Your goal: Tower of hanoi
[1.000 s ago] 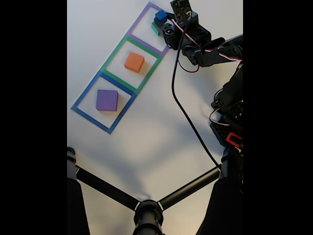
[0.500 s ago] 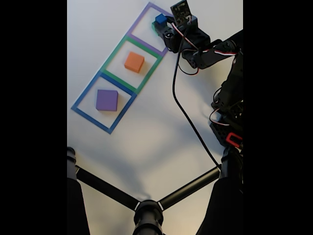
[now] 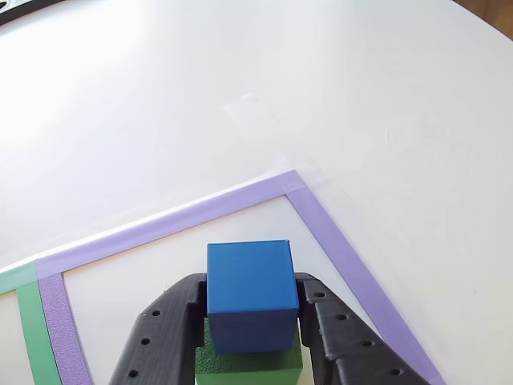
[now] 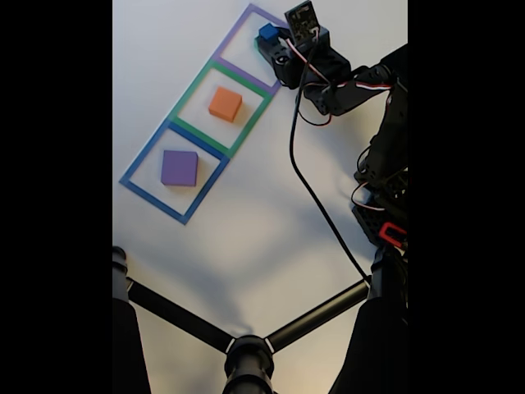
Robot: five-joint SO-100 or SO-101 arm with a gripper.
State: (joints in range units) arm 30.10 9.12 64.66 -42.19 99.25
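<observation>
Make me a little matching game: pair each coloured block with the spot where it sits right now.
Things:
1. blue block
2. orange block
3. purple block
4. green block

Places:
A. alone inside the blue tape square
B. under another block, inside the purple tape square
C. alone inside the green tape square
D. on top of another block, between the fingers of the tool

Pairs: 1-D, 2-C, 3-A, 4-B

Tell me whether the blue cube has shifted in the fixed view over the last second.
Yes. The blue cube, between the pincer fingers, has crept down and slightly left, further inside the purple tape square; the orange cube stayed put.
</observation>
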